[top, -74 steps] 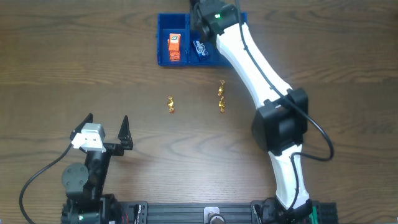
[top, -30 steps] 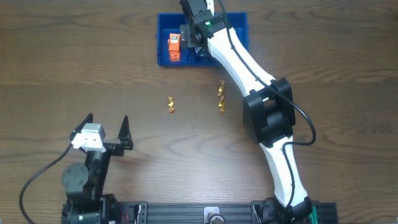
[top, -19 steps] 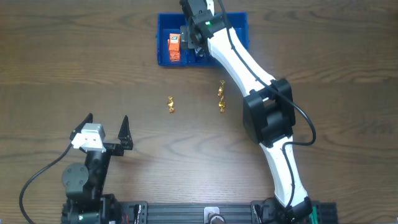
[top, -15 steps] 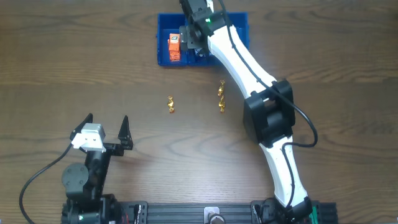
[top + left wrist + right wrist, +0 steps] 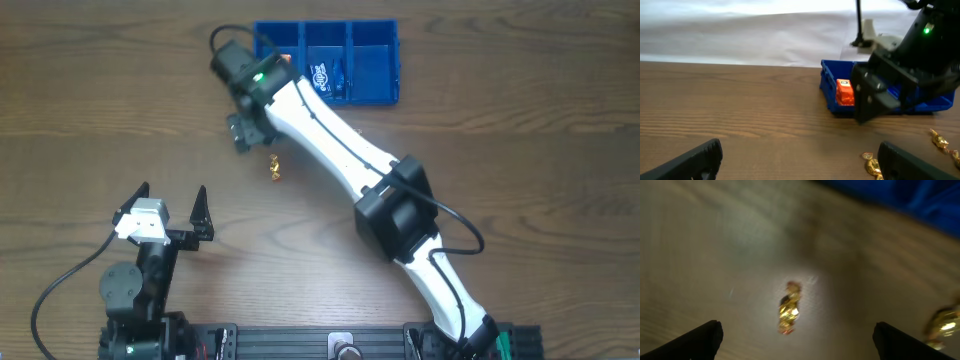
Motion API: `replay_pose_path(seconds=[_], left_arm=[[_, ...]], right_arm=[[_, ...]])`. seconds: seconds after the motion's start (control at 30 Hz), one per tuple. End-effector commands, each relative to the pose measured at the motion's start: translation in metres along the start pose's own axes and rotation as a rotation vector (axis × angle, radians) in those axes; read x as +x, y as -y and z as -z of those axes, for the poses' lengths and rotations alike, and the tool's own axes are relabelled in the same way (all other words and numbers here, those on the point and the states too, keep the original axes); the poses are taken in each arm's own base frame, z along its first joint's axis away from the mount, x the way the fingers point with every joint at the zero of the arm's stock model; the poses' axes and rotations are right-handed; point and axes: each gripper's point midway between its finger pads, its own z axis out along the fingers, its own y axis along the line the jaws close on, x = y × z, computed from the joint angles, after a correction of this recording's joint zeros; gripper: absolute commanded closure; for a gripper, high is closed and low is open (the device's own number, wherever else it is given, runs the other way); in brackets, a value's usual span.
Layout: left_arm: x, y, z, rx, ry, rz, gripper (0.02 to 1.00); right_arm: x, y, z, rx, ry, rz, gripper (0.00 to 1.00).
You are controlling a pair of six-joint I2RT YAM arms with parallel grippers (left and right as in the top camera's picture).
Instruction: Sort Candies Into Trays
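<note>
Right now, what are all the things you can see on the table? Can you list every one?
Blue plastic three-compartment tray: one, blue, at the table's far side.
Orange-wrapped candy: one, orange, in the tray's end compartment on the left arm's side.
Blue-wrapped candies: two, blue, in the middle compartment.
Gold foil-wrapped candies: three, gold, loose on the table in front of the tray.
Brown wooden table: one, brown, under everything.
Right gripper: one, black, open above a gold candy.
Left gripper: one, black, open near its base.
</note>
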Motion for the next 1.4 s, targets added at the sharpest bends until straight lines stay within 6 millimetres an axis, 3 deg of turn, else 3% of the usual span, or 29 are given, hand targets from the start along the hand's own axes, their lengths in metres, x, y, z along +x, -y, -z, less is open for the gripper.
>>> replay_pose_path(seconds=[0.03,0.23,0.5,1.07,1.17,1.4], left_arm=[[0.016,0.003,-0.001,0.022,-0.047,0.009,0.020],[0.016,0.003,-0.001,0.022,-0.047,0.009,0.020],[0.016,0.003,-0.001,0.021,-0.046,0.009,0.020],[0.016,0.003,-0.001,0.022,-0.047,0.009,0.020],[0.016,0.003,-0.001,0.022,-0.047,0.009,0.023],[0.016,0.003,-0.001,0.022,-0.047,0.009,0.020]], right_arm=[[0.030,-0.003,-0.032,0.024,-0.088,-0.029,0.003],[0.050,-0.005,-0.060,0.010,-0.139,-0.044,0.001],[0.040,-0.006,-0.068,0.011,-0.097,-0.081,0.001],[0.045,-0.001,-0.090,0.055,-0.117,-0.174,0.005],[0.045,-0.001,-0.090,0.055,-0.117,-0.174,0.084],[0.045,-0.002,-0.090,0.054,-0.115,-0.170,0.500]])
